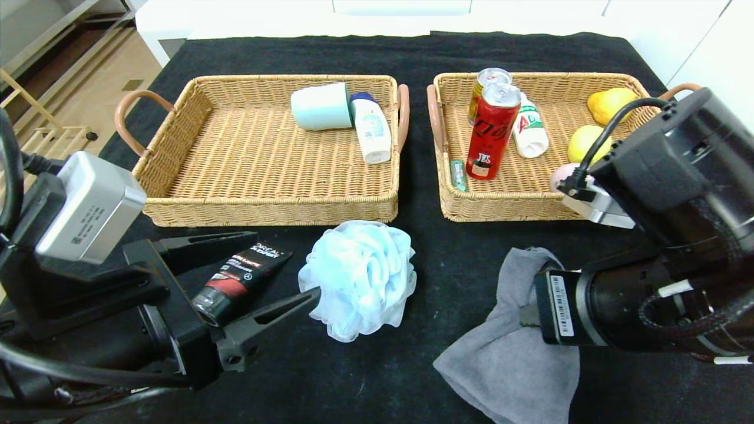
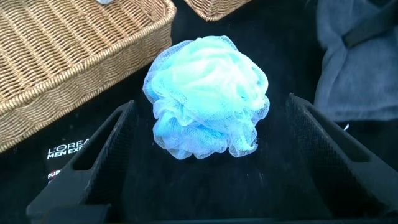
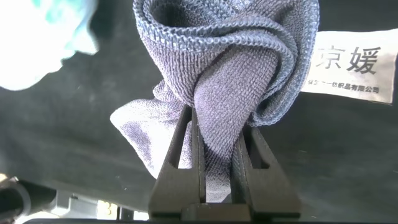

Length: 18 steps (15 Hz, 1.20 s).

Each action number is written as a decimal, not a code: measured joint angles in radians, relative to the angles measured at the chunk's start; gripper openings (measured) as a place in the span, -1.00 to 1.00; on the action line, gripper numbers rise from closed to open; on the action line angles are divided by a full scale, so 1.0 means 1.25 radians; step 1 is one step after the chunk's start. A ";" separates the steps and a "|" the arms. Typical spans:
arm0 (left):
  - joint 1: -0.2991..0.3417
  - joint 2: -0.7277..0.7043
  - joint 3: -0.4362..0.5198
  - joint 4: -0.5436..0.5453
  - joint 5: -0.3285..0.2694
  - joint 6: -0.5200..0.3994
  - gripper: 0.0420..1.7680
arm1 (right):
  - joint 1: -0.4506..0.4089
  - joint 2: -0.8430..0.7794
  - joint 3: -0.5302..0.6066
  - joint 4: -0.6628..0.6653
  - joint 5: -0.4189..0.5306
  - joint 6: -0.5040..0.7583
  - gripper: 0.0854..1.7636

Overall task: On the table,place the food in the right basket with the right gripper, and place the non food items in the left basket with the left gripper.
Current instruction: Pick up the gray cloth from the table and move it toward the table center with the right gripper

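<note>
- Left gripper [image 1: 259, 268] stands low over the near left of the counter [image 1: 412, 377], fingers spread wide and holding nothing. One finger reaches towards the left basket; the other ends touching or just short of the bath pouf, which cannot be settled from the head view.
- Black tube [image 1: 238, 281] lies on the counter between those fingers, cap end nearest the wrist, long axis running up towards the left basket [image 1: 177, 171].
- Bath pouf [image 1: 358, 277], pale blue, sits just in front of the left basket's near wall, ahead of the open fingers. The left arm is clearly nearer to it, so the coming reach appears to turn on a short advance forward.
- Left wrist view shows the bath pouf centred in the gap between both fingers and only the tube's lettering at the edge; the head view shows the tube whole.
- Right basket [image 1: 471, 206] holds cans, a bottle and yellow fruit.
- Right gripper [image 3: 217, 149] is clamped on a fold of the grey cloth [image 1: 518, 353], a non-food item, near the right front of the counter. The right wrist view shows this pinch; the head view hides it behind the arm.
</note>
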 joint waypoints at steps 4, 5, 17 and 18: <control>0.010 0.000 -0.002 0.000 0.000 0.001 0.94 | 0.053 0.081 -0.068 0.001 -0.001 0.004 -0.70; 0.013 0.000 -0.002 0.000 -0.001 0.002 0.94 | 0.061 0.101 -0.084 0.001 -0.002 0.005 -0.70; 0.017 -0.002 -0.002 -0.001 -0.001 0.001 0.94 | 0.066 0.234 -0.178 -0.001 -0.006 0.040 -0.47; 0.017 -0.002 -0.002 0.000 -0.001 0.001 0.94 | 0.065 0.236 -0.179 -0.001 -0.005 0.040 -0.32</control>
